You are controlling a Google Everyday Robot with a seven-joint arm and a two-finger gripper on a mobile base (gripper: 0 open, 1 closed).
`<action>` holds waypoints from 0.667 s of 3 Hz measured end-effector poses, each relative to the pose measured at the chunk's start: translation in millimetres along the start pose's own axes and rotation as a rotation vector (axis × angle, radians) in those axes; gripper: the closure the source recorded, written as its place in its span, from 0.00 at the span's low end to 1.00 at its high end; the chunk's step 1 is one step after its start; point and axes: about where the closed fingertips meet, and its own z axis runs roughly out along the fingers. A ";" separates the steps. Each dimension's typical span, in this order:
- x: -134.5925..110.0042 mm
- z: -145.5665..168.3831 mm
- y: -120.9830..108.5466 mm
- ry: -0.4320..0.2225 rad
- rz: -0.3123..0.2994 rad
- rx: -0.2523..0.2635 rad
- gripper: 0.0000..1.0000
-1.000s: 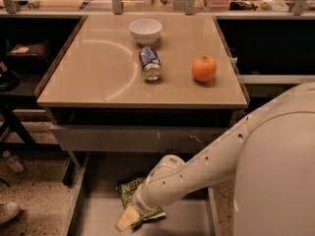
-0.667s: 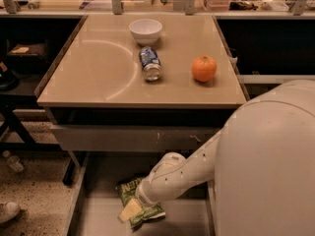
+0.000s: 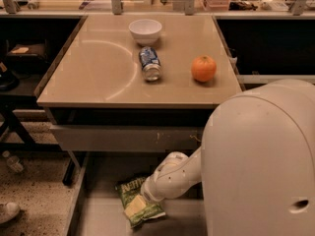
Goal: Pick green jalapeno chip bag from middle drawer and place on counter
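Reaching down and leftward with the white arm (image 3: 172,178) into the pulled-out middle drawer (image 3: 96,222), below the front edge of the worktop (image 3: 93,77). Hovering the end effector (image 3: 136,205) low over the green jalapeno chip bag (image 3: 129,188), apparently touching its upper face, though hard to be sure from this angle. Not showing whether spread, pressed together or pinching the bag: cannot tell.

Covering the bag's middle with a pale yellowish part, while exposing the lettered green end toward the back and a crinkled green corner toward the front. Finding the bag lying flat on the drawer's grey floor, nearer the left wall than the right, and not on the worktop.

Carrying three things on the worktop: a white bowl (image 3: 145,31) near the back edge, a blue-and-white can (image 3: 149,63) lying on its side just in front of the bowl, and an orange (image 3: 204,68) to the can's right, apart from it. Filling the lower right of the view with the robot's rounded white body (image 3: 261,161). Showing a scratched grey front panel (image 3: 123,137) between worktop and open drawer.
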 end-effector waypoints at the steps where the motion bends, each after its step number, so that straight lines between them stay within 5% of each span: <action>1: 10.1 18.7 -10.7 0.016 0.031 -0.006 0.00; 2: 14.0 33.6 -34.2 0.015 0.075 0.013 0.00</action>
